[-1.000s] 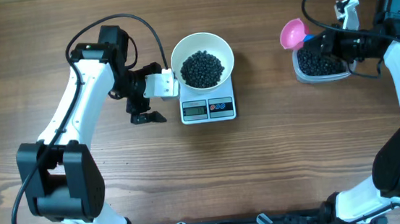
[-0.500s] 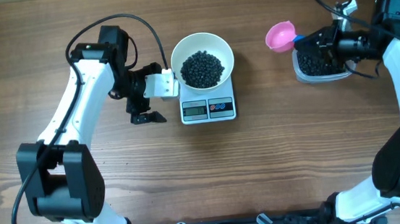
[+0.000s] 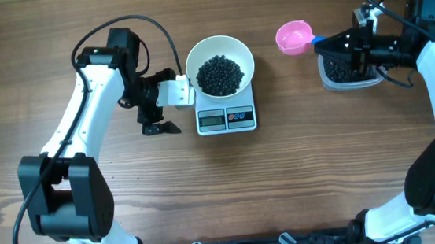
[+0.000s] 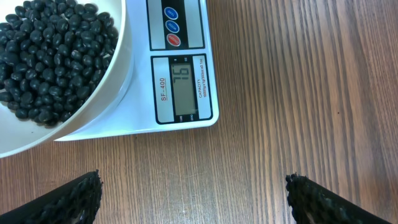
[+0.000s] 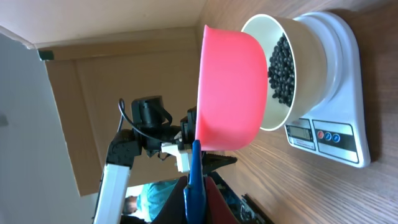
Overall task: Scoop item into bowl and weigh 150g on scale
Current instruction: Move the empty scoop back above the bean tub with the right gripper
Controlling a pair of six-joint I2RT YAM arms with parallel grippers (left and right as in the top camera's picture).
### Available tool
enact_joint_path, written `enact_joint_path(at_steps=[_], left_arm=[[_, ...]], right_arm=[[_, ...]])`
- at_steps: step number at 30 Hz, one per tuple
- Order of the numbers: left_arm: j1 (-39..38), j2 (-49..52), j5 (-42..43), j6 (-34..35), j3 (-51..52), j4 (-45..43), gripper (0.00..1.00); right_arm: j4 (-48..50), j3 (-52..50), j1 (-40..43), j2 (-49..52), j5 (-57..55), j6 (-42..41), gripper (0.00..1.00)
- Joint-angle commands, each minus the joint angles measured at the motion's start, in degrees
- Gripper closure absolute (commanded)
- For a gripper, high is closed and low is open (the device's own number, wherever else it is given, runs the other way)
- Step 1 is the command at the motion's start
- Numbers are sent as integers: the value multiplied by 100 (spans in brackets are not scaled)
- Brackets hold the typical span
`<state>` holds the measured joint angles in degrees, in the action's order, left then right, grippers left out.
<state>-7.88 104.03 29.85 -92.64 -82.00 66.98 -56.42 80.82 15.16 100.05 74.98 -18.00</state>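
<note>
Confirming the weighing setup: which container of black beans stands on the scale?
The round glossy white bowl, on the small white rectangular scale. The clear plastic tub of beans sits on the wooden table, far right.

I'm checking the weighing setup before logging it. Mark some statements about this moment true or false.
1. The white bowl sits on the scale. True.
2. The pink scoop lies loose on the table. False: the right gripper is shut on its blue handle.
3. The left gripper clamps the bowl's rim. False: it is open beside the scale and holds nothing.
4. The bowl holds black beans. True.
5. The clear tub is empty. False: it has dark beans in it.
</note>
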Motion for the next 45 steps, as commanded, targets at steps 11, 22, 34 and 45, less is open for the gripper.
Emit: enact_joint_path(at_steps=[11,22,34,45], left_arm=[[-15,2,9,11,42,2,0],[-17,2,7,11,42,2,0],[-15,2,7,11,42,2,0],[-17,2,7,11,42,2,0]], right_arm=[[284,17,-31,-170,-455,-11,96],[726,17,-31,-170,-472,-203,96],[1305,76,229,-199,-3150,1528,96],[299,468,752,-608,-4754,1672,96]])
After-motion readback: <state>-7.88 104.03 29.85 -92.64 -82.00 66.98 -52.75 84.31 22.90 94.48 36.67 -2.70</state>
